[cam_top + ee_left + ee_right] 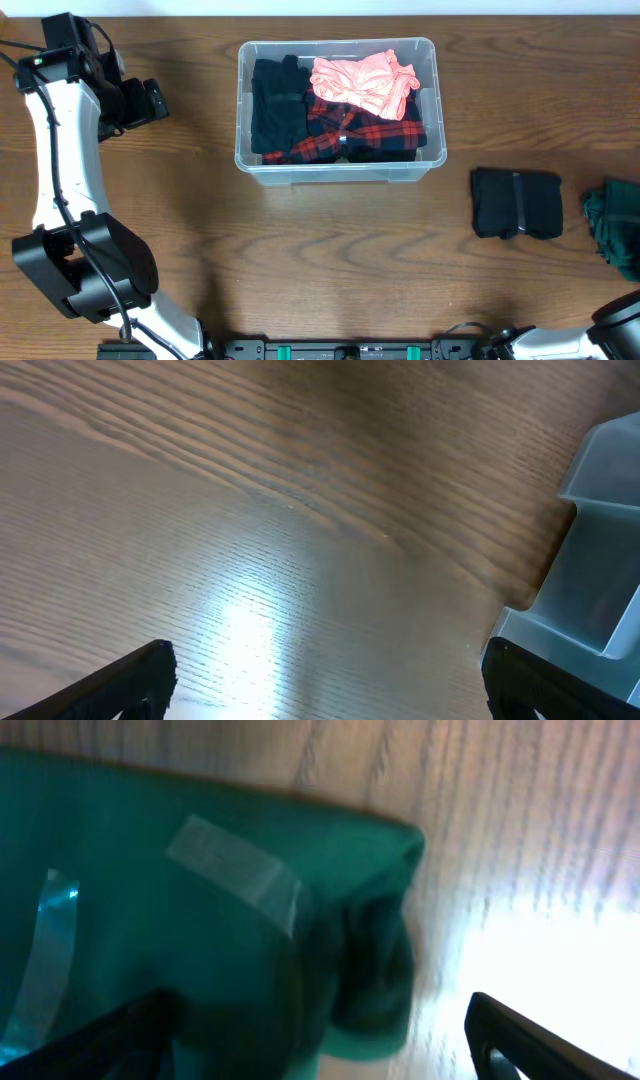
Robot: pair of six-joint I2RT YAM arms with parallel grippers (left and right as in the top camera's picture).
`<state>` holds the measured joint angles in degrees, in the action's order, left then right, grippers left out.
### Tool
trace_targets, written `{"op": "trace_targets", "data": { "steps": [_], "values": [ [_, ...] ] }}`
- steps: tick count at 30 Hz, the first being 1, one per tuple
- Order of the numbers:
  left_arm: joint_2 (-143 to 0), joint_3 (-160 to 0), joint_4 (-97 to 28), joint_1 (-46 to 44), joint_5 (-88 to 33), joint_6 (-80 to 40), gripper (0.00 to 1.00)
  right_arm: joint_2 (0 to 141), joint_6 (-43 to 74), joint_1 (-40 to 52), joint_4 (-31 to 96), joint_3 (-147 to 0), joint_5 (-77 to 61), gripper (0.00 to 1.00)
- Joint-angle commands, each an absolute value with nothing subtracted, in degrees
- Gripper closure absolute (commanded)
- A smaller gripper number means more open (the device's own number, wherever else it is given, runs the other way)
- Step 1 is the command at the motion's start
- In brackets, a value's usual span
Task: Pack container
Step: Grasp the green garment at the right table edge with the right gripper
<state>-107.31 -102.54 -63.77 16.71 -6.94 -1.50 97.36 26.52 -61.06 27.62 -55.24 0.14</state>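
The clear container (340, 168) stands at the back middle of the table. It holds black clothes (275, 110), a pink garment (365, 82) and a red plaid garment (355, 130). My left gripper (152, 100) is open and empty to the left of the container, apart from it. In the left wrist view the left gripper (330, 680) hangs over bare wood, with the container's corner (600, 550) at the right. My right gripper (315, 1040) is open just above a green garment (200, 920) with clear tape on it. That garment lies at the right table edge (615, 225).
A folded black garment (516, 203) lies on the table right of the container, next to the green one. The right arm's base (620, 325) shows at the bottom right corner. The left arm (60, 180) runs along the left side.
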Motion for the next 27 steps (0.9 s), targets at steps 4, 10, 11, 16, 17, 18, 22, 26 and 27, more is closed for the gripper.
{"op": "trace_targets", "data": {
  "steps": [4,10,11,16,17,18,22,26,27],
  "values": [
    [-107.3,-102.2,-63.8,16.8,-6.9,-1.4,0.02,101.8,25.6,-61.8,25.3,-54.9,0.8,0.12],
    [-107.3,-102.2,-63.8,16.8,-6.9,-1.4,0.02,104.0,23.1,-61.7,22.2,-54.9,-1.5,0.33],
    [-107.3,-102.2,-63.8,16.8,-6.9,-1.4,0.02,104.0,22.4,-61.6,21.2,-55.0,-1.8,0.4],
    [-107.3,-102.2,-63.8,16.8,-6.9,-1.4,0.02,104.0,22.2,-60.7,19.1,-55.2,-2.0,0.69],
    [-107.3,-102.2,-63.8,16.8,-6.9,-1.4,0.02,104.0,22.2,-60.5,19.1,-55.2,-2.0,0.76],
    [-107.3,-102.2,-63.8,16.8,-6.9,-1.4,0.02,104.0,22.2,-60.2,19.0,-55.2,-2.1,0.84],
    [-107.3,-102.2,-63.8,16.8,-6.9,-1.4,0.02,103.9,22.2,-58.7,19.0,-55.7,-6.7,0.99],
    [-107.3,-102.2,-63.8,16.8,-6.9,-1.4,0.02,102.8,22.2,-56.4,20.3,-57.7,-12.1,0.99],
    [-107.3,-102.2,-63.8,16.8,-6.9,-1.4,0.02,102.2,22.2,-55.7,20.9,-58.4,-13.2,0.99]
  ]
}}
